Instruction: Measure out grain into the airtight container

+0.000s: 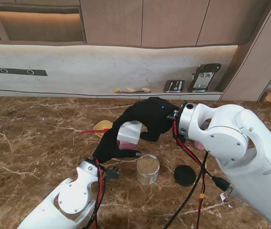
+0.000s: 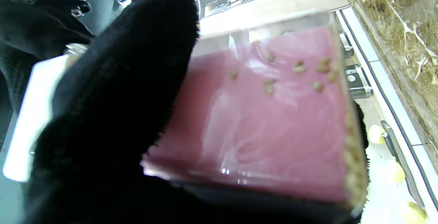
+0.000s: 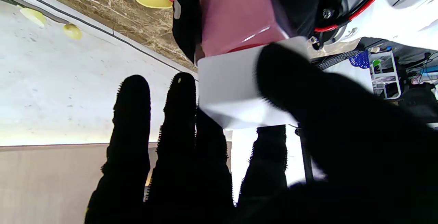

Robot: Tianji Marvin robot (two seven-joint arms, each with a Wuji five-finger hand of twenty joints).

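Note:
My left hand [image 1: 110, 145] is shut on a pink clear box [image 1: 126, 145] held above the table, tipped on its side. The box's white cap [image 1: 130, 132] points toward my right hand [image 1: 150, 115], whose thumb and fingers are closing on it. In the left wrist view the pink box [image 2: 273, 114] has a few grains stuck to its wall, and the white cap [image 2: 30, 114] shows past my fingers. In the right wrist view my thumb lies across the white cap [image 3: 229, 87], with the pink box [image 3: 236, 15] beyond. A round clear jar [image 1: 148, 169] filled with grain stands open, nearer to me.
A black round lid [image 1: 184, 175] lies flat to the right of the jar. A yellow bowl [image 1: 102, 127] with a red spoon [image 1: 90, 131] sits on the marble behind my left hand. Red and black cables [image 1: 192, 162] hang from my right arm near the lid.

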